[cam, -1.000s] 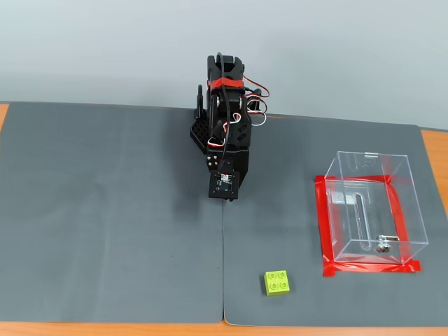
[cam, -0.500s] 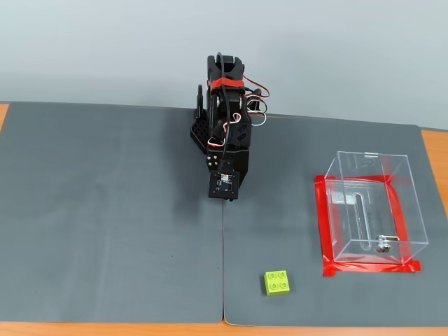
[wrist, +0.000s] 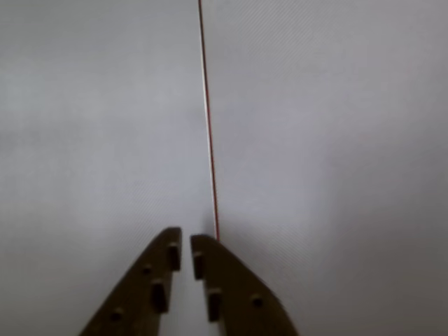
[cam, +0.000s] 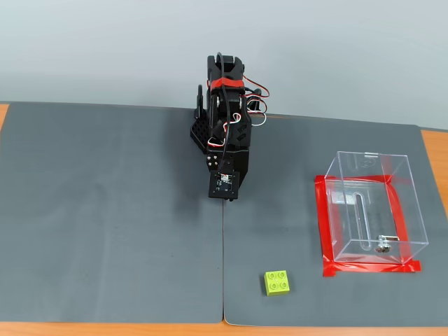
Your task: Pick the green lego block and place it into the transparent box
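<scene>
Fixed view, near to far. The green block (cam: 278,283) is lying at the near edge of the grey mat (cam: 105,224), studs up and roughly square, so no long axis is favouring 1 grasp direction over another. It is sitting just right of the seam (cam: 222,280) between the 2 mat halves. Further back and to the right, the clear box (cam: 374,206) is standing open-topped inside a red tape outline (cam: 323,224), well apart from the block. Furthest back, the arm (cam: 225,133) is sitting folded near the rear of the mat, its gripper (wrist: 183,250) pointing down over the seam.

Wrist view. The 2 fingers are nearly meeting at the tips, with only a thin slit between them and nothing held. Only bare mat and the seam line are showing; neither block nor box is appearing here.

Governing relation: the block is lying well forward of the gripper, toward the camera, and slightly to its right in the fixed view. The coming move is therefore likely calling for a forward reach with a small rightward turn, fingers widening first.
</scene>
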`<action>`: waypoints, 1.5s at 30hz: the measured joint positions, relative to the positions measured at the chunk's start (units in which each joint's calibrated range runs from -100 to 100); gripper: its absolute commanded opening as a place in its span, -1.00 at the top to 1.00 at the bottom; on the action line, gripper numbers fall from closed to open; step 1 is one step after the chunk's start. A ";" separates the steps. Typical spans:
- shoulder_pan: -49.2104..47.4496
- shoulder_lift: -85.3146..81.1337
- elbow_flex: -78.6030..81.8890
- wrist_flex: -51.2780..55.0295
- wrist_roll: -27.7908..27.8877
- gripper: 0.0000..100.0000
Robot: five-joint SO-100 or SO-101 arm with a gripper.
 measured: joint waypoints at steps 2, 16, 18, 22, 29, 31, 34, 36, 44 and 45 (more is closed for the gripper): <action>0.00 0.00 0.00 0.00 0.00 0.96; 0.00 0.00 0.00 0.00 0.00 0.96; 0.00 0.00 0.00 0.00 0.00 0.96; 0.00 0.00 0.00 0.00 0.00 0.96; 0.00 0.00 0.00 0.00 0.00 0.96; -0.07 0.00 0.00 0.00 0.00 0.96; -0.07 0.00 0.00 0.00 0.00 0.96; -0.07 0.00 0.00 0.00 0.00 0.96; 0.37 0.17 -1.17 0.09 0.00 0.96; 0.29 0.34 -3.05 0.09 0.00 0.96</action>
